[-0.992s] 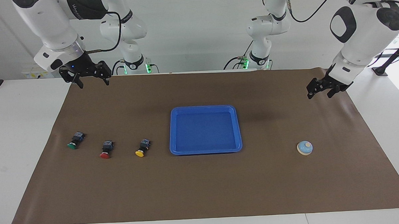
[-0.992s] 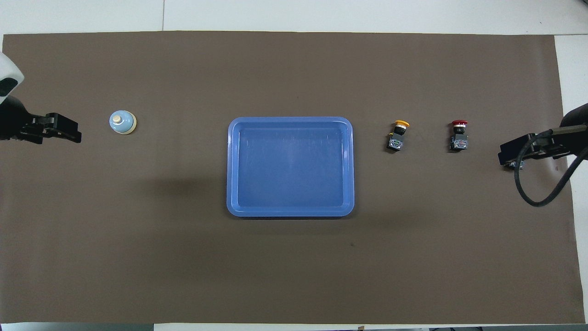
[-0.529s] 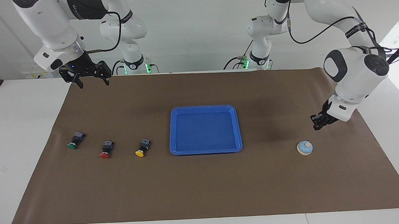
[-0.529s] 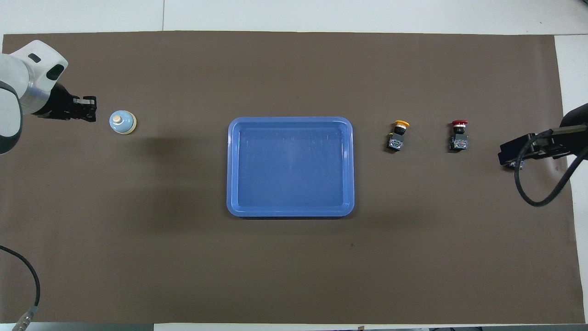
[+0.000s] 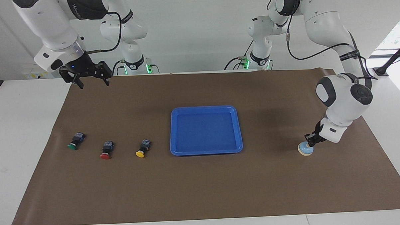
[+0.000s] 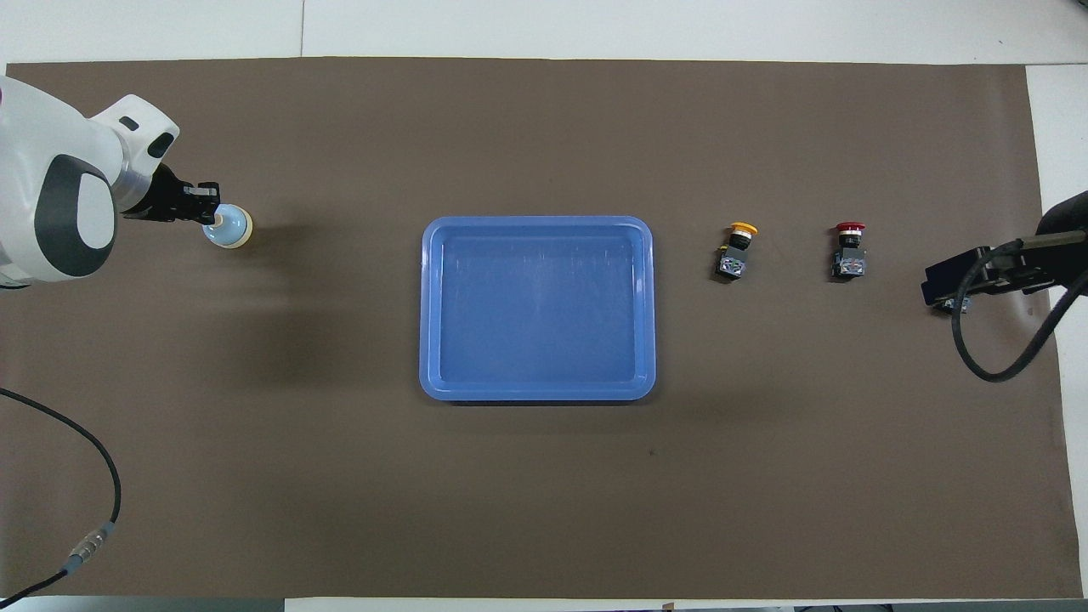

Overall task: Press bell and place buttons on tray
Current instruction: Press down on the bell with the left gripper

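The light-blue bell [image 5: 304, 150] [image 6: 234, 228] sits on the mat toward the left arm's end. My left gripper [image 5: 309, 143] [image 6: 207, 214] is shut, and its tips rest down on the bell's top, partly hiding the knob. The blue tray [image 5: 205, 109] [image 6: 537, 223] lies mid-table with nothing in it. Toward the right arm's end, the yellow button [image 5: 143, 148] [image 6: 736, 250], the red button [image 5: 106, 150] [image 6: 848, 251] and the green button [image 5: 75, 141] stand in a row. My right gripper [image 5: 93, 84] [image 6: 939, 293] waits open, high up, and covers the green button in the overhead view.
A brown mat [image 5: 202, 192] covers most of the white table [image 5: 21, 132]. The left arm's cable [image 6: 93, 476] loops over the mat's corner nearest the robots. The right arm's cable [image 6: 994, 365] loops out beside its wrist.
My left gripper closed and came down from high over the mat's edge onto the bell's top. The right arm, the buttons and the tray have not moved.
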